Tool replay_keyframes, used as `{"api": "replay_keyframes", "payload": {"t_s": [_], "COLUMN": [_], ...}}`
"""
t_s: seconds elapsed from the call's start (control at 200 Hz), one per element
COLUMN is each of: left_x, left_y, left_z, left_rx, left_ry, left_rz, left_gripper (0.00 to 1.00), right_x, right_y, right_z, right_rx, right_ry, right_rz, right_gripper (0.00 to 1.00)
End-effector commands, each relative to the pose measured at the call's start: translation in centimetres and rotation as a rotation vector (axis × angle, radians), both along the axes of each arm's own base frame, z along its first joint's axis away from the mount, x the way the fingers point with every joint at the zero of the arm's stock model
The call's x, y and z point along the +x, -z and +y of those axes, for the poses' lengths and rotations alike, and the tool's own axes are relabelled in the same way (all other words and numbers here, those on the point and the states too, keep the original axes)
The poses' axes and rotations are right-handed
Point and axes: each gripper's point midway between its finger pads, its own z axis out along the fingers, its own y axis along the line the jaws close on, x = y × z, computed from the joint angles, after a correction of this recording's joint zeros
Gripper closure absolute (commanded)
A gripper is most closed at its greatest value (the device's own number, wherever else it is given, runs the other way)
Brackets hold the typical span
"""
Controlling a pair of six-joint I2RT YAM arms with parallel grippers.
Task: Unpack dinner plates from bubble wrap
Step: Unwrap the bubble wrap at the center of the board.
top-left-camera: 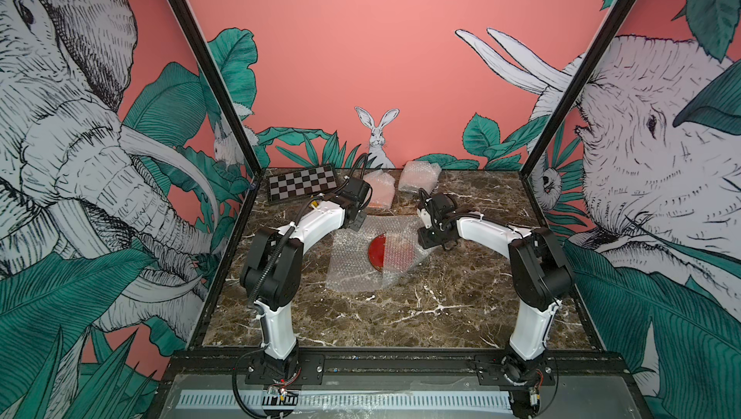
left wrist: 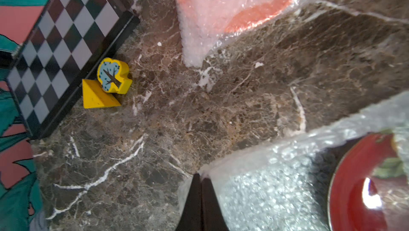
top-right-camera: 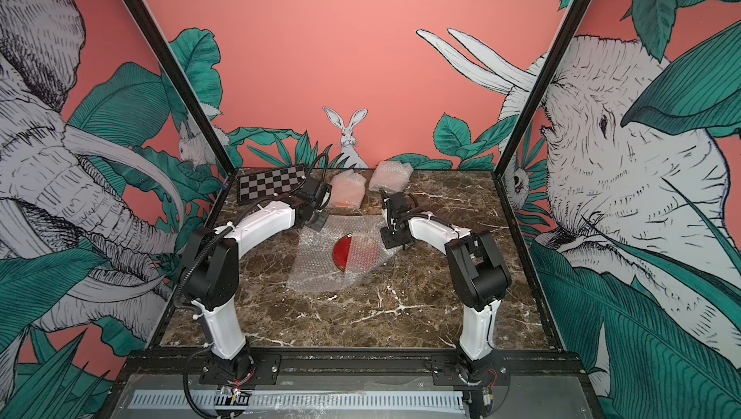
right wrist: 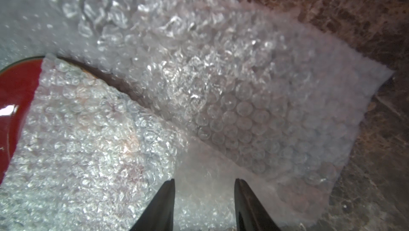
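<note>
The dark red dinner plate (top-left-camera: 376, 252) (top-right-camera: 342, 254) lies mid-table on a spread sheet of bubble wrap (top-left-camera: 351, 266) (top-right-camera: 314, 270). Its left half is bare; a flap of the wrap covers its right half. My left gripper (top-left-camera: 355, 225) (left wrist: 201, 175) sits at the sheet's far left corner, its fingers together on the corner of the bubble wrap (left wrist: 265, 187). My right gripper (top-left-camera: 435, 243) (right wrist: 204, 181) hovers open over the flap (right wrist: 221, 99), beside the plate's rim (right wrist: 17, 90). Behind, an orange plate (left wrist: 254, 17) shows through its wrap (top-left-camera: 379, 192).
Another bubble-wrapped bundle (top-left-camera: 419, 178) (top-right-camera: 393, 176) lies at the back by the wall. A checkered board (top-left-camera: 302, 186) (left wrist: 62, 48) sits at the back left, with two yellow wooden blocks (left wrist: 114, 78) next to it. Cage posts and walls bound the marble table (top-left-camera: 441, 308).
</note>
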Motion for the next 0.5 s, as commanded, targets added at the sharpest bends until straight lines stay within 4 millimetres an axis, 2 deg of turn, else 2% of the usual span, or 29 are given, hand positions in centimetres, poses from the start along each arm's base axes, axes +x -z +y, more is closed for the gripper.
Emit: {"api": "replay_keyframes", "payload": {"t_s": [0.0, 0.155, 0.295, 0.495], "left_x": [1.3, 0.5, -1.0, -2.9], "left_y": [-4.1, -5.4, -4.3, -0.5], "left_z": [0.6, -0.6, -2.9, -5.3], "left_rx": [-0.004, -0.105, -0.234, -0.397], "left_ry": [-0.030, 0.013, 0.085, 0.114], "left_rz": [-0.124, -0.133, -0.062, 0.063], "left_gripper": [0.74, 0.46, 0.45, 0.50], "right_x": [0.1, 0.1, 0.1, 0.0], "right_y": [0.2, 0.2, 0.2, 0.1], "right_z": [-0.1, -0.1, -0.3, -0.5], "right_rx": [-0.012, -0.010, -0.017, -0.021], "right_ry": [0.012, 0.016, 0.019, 0.023], "right_rz": [0.000, 0.000, -0.003, -0.009], "right_gripper": [0.54, 0.54, 0.54, 0.54]}}
